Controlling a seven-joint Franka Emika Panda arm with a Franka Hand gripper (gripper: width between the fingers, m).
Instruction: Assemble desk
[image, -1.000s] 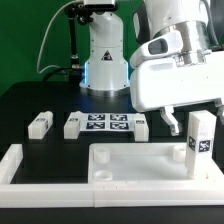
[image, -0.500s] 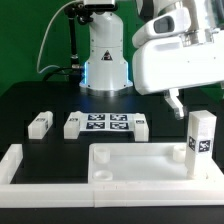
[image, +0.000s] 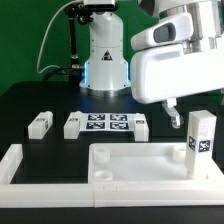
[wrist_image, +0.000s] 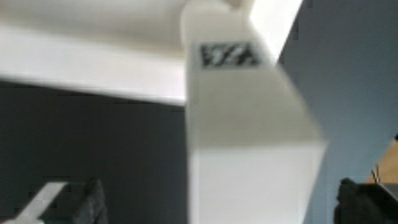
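Four legs are visible in the exterior view. The standing leg (image: 200, 135) is upright on the tabletop (image: 140, 160), at the corner toward the exterior view's right, with a marker tag on its front face.

Three legs lie flat on the black counter (image: 30, 100) beyond the tabletop:
- The first loose leg (image: 40, 123) lies past the tabletop's end toward the exterior view's left.
- The second loose leg (image: 73, 125) and the third loose leg (image: 140, 126) lie behind the tabletop's far edge, one close to each end of the marker board (image: 107, 124).

The tabletop lies flat with its rim up. The border wall (image: 20, 162) runs along its near edge and turns past its end toward the exterior view's left.

The gripper (wrist_image: 217, 200) hangs above the tabletop, at the standing leg's top. One finger (image: 172, 118) shows below the white housing, apart from the leg. In the wrist view, which is blurred, a tagged white leg fills the middle. The two fingers stand wide apart on either side of it with a gap on each side. The gripper is released and grasps nothing.
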